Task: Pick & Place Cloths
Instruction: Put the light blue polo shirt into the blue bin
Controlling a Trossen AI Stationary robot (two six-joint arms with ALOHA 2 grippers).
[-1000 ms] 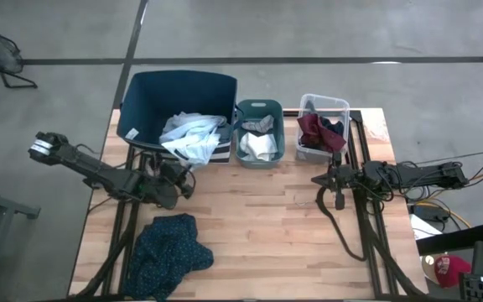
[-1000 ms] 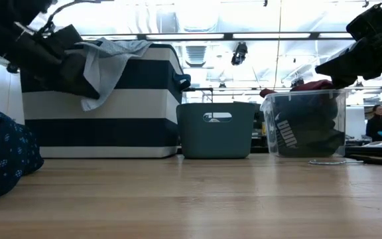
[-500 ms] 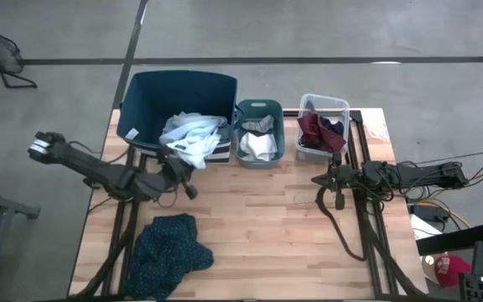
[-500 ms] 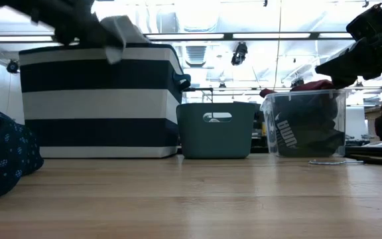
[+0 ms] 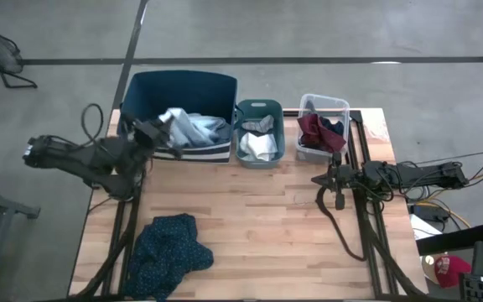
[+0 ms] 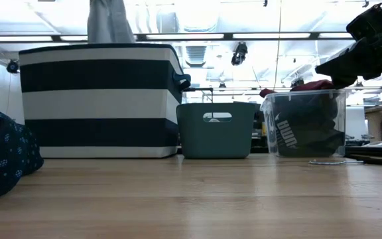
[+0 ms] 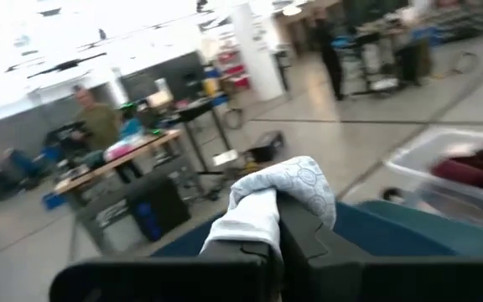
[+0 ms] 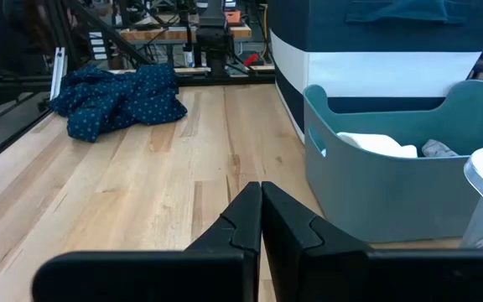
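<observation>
My left gripper (image 5: pixel 153 132) is above the big dark blue bin (image 5: pixel 179 91), shut on the pale blue-grey cloth (image 5: pixel 189 126). In the low view that cloth (image 6: pixel 108 20) hangs down to the striped bin's rim (image 6: pixel 98 46). The dark teal patterned cloth (image 5: pixel 170 250) lies bunched on the table's near left part, also in the low view (image 6: pixel 5 159) and right wrist view (image 8: pixel 120 96). White and grey pieces lie in the teal bin (image 5: pixel 258 134). Maroon and navy pieces fill the clear bin (image 5: pixel 323 126). My right gripper (image 5: pixel 335 183) is shut, above the table near the clear bin. My left gripper pinches a bunched part of the pale blue-grey cloth (image 7: pixel 279 197) between its two fingers, several layers by the look of it. The cloth rides up over the fingertips (image 7: pixel 309 239). The rest trails from the gripper over the inside of the big bin; its lower end is behind the bin's wall.
The three bins stand in a row along the table's far edge. Bare wooden table (image 5: pixel 267 226) lies between the bins and the near edge. Metal frame rails run along the table's right side (image 5: pixel 367 218). People stand in the room behind the table.
My left gripper has risen almost straight up, by the big bin's near rim. The pale cloth, which was draped over the bin's near rim, has been drawn up off it and hangs above the bin.
</observation>
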